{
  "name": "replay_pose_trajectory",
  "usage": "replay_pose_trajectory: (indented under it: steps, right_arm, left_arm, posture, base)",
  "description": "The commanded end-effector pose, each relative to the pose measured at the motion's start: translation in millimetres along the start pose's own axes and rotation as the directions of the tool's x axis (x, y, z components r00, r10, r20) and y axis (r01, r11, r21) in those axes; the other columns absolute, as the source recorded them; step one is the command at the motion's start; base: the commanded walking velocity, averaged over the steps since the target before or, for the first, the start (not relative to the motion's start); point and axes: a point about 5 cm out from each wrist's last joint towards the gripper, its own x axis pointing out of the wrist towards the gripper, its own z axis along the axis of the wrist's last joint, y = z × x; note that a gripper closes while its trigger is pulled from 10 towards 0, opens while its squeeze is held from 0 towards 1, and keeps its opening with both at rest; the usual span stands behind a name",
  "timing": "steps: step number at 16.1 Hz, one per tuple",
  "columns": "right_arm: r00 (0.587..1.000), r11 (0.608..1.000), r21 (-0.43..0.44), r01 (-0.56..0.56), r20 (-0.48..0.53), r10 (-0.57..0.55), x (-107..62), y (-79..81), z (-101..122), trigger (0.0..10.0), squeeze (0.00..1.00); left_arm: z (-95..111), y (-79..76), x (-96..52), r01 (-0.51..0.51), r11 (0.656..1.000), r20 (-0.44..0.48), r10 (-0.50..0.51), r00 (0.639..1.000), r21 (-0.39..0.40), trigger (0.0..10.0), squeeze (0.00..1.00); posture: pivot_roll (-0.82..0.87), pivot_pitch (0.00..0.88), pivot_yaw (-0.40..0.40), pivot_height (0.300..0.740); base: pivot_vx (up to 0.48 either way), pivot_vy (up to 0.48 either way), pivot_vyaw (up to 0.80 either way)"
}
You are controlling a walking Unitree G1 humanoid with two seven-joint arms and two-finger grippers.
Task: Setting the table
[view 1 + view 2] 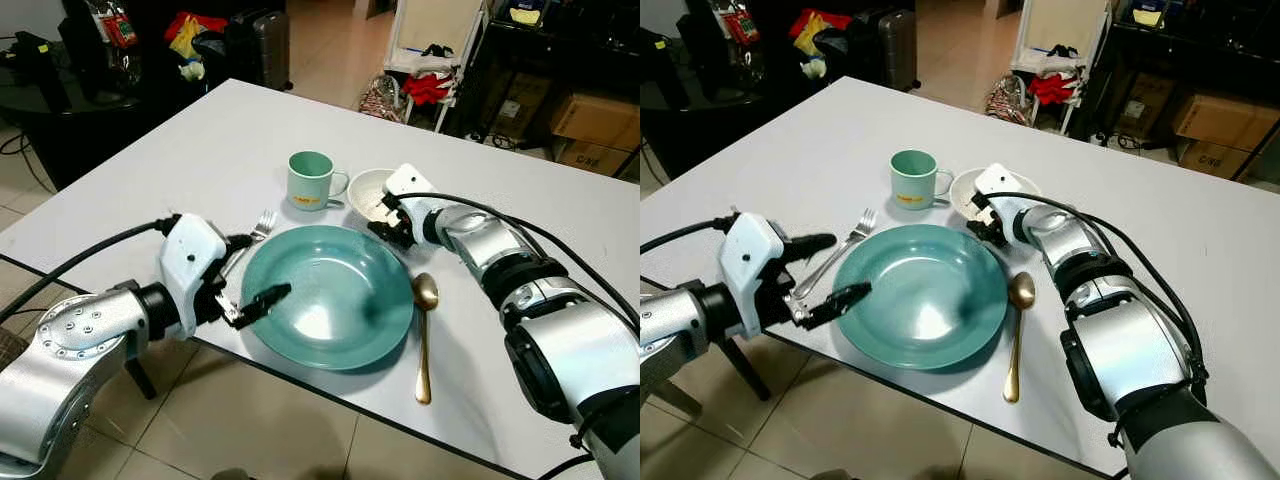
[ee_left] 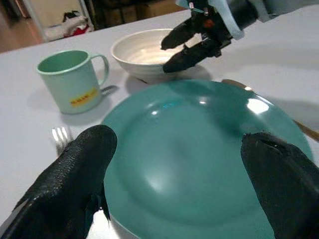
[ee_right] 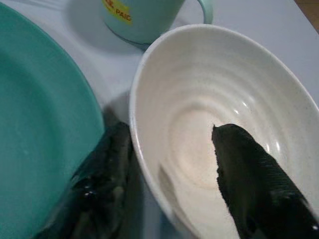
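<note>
The right claw (image 1: 385, 222) is at the white bowl (image 1: 362, 190), with the near rim of the bowl between its two fingers: one finger (image 3: 259, 179) is inside the bowl and the other (image 3: 102, 181) is outside, in the narrow space between the bowl and the teal plate (image 1: 328, 293). The fingers are not yet closed on this rim. The bowl stands on the white surface (image 1: 180, 160), just behind the plate and just beside the green mug (image 1: 311, 180).

The left claw (image 1: 248, 272) is wide open at the left edge of the plate. One finger (image 1: 266, 299) reaches over the plate's rim and the other (image 1: 240, 241) is over the fork (image 1: 255, 232); it holds nothing. The fork lies left of the plate, and the gold spoon (image 1: 424, 330) lies right of it.
</note>
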Motion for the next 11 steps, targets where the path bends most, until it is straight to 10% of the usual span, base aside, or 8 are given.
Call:
replay_pose_trajectory:
  steps: [1, 11]
  right_arm:
    - [1.000, 1.000, -0.003, 0.021, 0.003, -0.021, -3.3, -7.5, 6.0, 0.0, 0.00]
    - [0.999, 1.000, -0.015, 0.015, -0.051, -0.016, -4.0, -7.6, -2.9, 0.0, 0.00]
  left_arm:
    - [2.5, -2.1, -2.7, 0.014, 1.000, 0.003, -0.014, 1.000, 0.003, 10.0, 0.00]
    - [3.2, -6.8, -2.6, 0.042, 0.999, -0.007, -0.042, 0.999, -0.016, 10.0, 0.00]
  posture:
    - [0.10, 0.000, -0.093, 0.740]
    - [0.11, 0.000, -0.110, 0.740]
  base:
    - [0.000, 0.000, 0.00]
    - [0.000, 0.000, 0.00]
